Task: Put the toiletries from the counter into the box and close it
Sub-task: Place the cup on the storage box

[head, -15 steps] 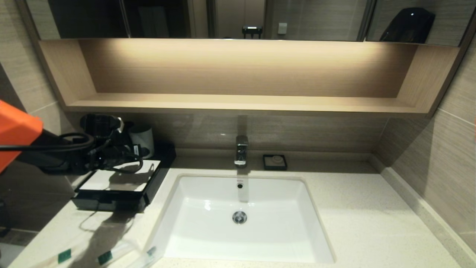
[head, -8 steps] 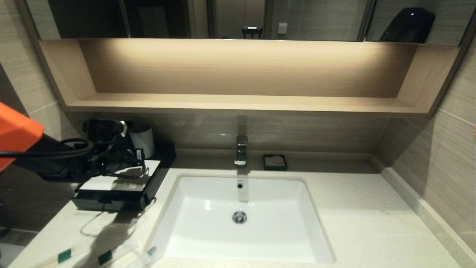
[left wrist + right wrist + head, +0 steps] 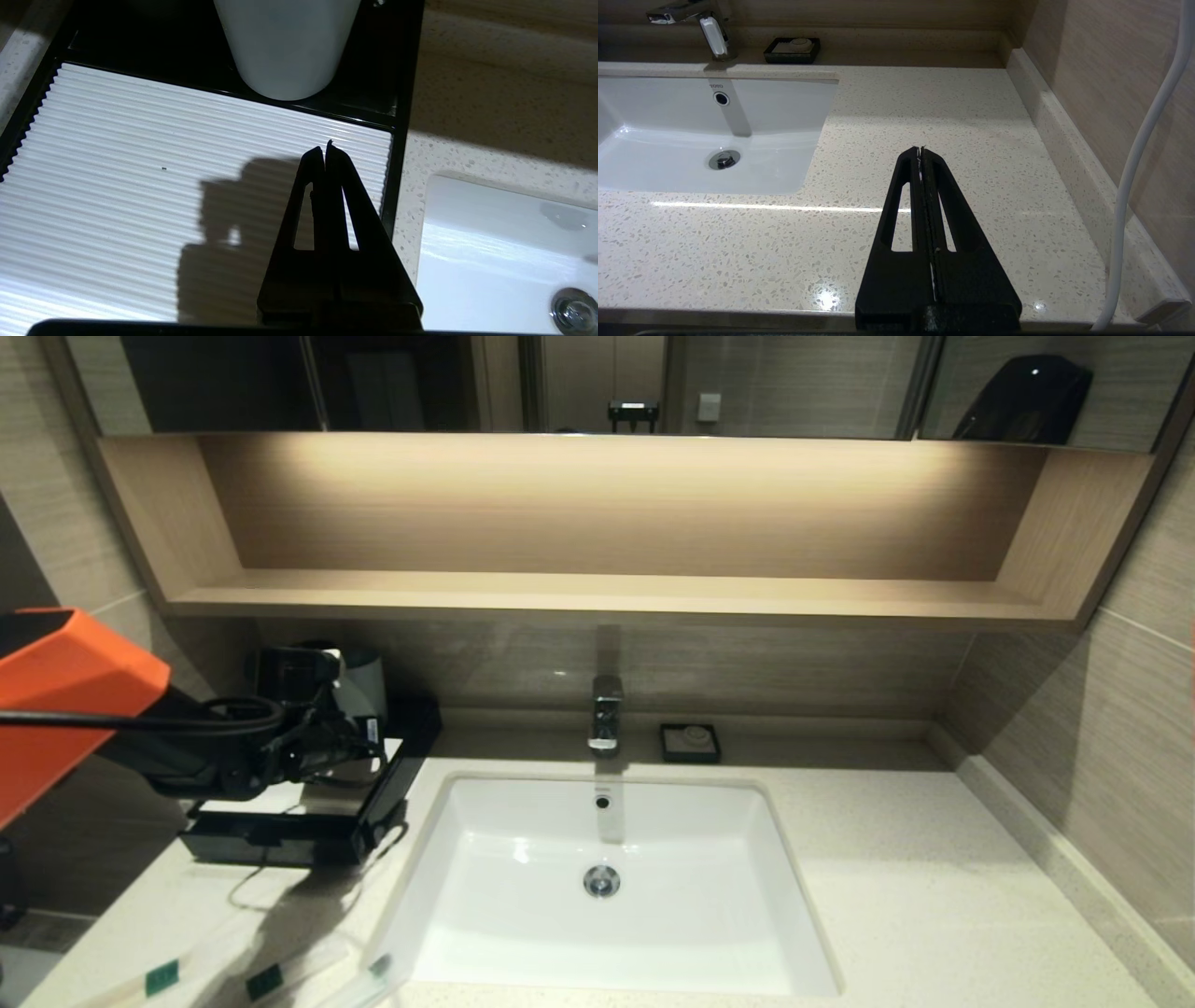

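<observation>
Several toiletries (image 3: 252,980) lie at the table's (image 3: 887,859) front left corner: long slim clear-wrapped packets, two with small green square labels, just beside the sink's (image 3: 607,877) front left corner. Box (image 3: 308,803) sits at the back left of the table, touching nothing of the packets: low, black, rectangular, drawer face toward the front edge. Its top panel (image 3: 140,186) is white and finely ribbed, framed by a black rim. Light grey cup (image 3: 285,46) stands upright on the black strip behind the panel. Left gripper (image 3: 325,151) hovers over the panel near its sink-side edge, fingers pressed together, holding nothing; arm reaches in from the left, orange link showing. Right gripper (image 3: 922,154) parked over bare speckled stone to the right of the sink, fingers pressed together too.
</observation>
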Robot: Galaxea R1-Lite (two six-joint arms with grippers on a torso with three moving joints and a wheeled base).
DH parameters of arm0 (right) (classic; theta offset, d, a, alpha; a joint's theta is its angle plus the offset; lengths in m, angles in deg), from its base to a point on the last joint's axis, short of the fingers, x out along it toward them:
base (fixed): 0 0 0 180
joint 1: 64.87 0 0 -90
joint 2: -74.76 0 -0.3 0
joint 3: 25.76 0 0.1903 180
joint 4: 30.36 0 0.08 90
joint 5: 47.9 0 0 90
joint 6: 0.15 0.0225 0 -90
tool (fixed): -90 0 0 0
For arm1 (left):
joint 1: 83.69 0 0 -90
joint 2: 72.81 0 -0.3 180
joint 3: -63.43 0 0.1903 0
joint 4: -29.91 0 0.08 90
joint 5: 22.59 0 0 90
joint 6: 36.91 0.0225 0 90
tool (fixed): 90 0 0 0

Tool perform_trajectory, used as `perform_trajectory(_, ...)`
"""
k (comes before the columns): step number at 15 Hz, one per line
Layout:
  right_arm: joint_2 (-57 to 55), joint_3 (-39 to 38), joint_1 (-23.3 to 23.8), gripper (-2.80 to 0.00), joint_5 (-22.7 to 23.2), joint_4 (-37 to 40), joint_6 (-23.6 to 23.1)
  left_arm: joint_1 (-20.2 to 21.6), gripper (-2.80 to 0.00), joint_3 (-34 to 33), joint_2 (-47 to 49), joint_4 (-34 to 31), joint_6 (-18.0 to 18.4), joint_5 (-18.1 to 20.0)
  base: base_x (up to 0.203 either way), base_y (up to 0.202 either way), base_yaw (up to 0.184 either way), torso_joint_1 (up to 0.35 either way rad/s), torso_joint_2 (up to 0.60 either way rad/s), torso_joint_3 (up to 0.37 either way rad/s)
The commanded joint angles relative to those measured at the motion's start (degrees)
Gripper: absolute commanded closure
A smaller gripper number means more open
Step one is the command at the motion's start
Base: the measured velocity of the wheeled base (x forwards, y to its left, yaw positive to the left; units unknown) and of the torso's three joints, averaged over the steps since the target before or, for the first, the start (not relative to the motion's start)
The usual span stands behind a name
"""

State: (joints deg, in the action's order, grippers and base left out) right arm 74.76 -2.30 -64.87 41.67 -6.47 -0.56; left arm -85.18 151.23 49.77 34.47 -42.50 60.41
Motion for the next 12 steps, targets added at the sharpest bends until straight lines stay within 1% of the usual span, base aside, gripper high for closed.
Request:
perform_trajectory(1, 0.00, -0.01, 0.00, 0.00, -0.01, 0.01, -0.02, 0.05, 0.00, 2.31, 3.45, 0.33, 0.02, -1.26, 0.000, 0.000, 0.000, 0.000, 0.00, 0.000)
perform_trajectory(8, 0.00, -0.01, 0.00, 0.00, -0.01, 0.01, -0.02, 0.47, 0.00, 6.51, 7.71, 1.59, -0.04, -1.44, 0.000, 0.000, 0.000, 0.000, 0.00, 0.000)
perform_trajectory(12, 0.00, -0.01, 0.00, 0.00, -0.01, 0.01, -0.02, 0.61, 0.00, 7.44, 7.94, 1.85, -0.04, -1.44, 0.000, 0.000, 0.000, 0.000, 0.00, 0.000)
